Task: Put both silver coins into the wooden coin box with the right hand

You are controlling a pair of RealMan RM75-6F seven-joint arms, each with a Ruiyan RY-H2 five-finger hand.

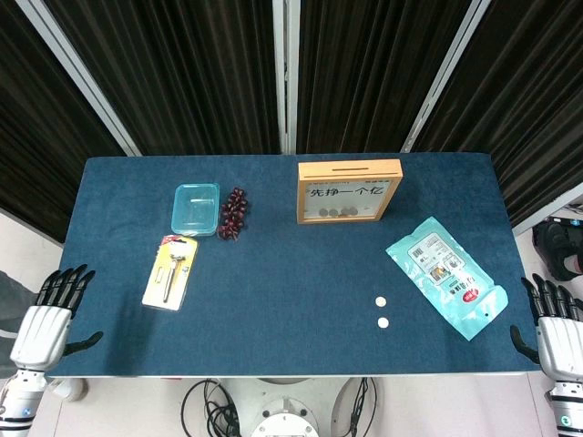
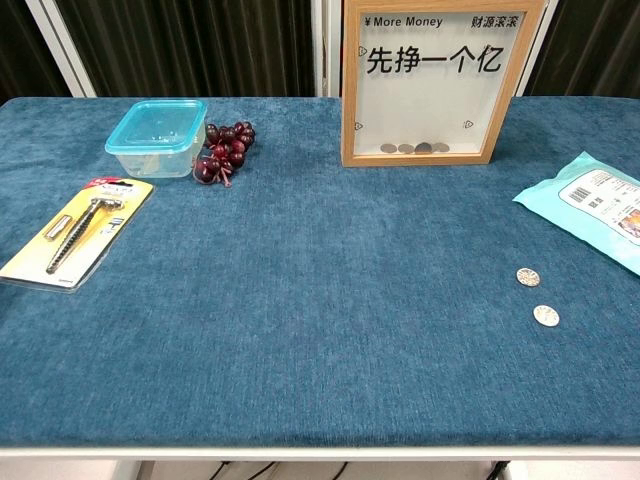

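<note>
Both silver coins (image 1: 383, 311) lie flat near the table's right front edge, thin and slippery, needing an edge pinch from the empty, spread-fingered right hand (image 1: 557, 330).

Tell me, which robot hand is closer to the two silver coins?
The right hand. It hangs off the table's right edge, just past the silver coins and the teal packet. The left hand is beyond the far left edge, across the whole table.
</note>
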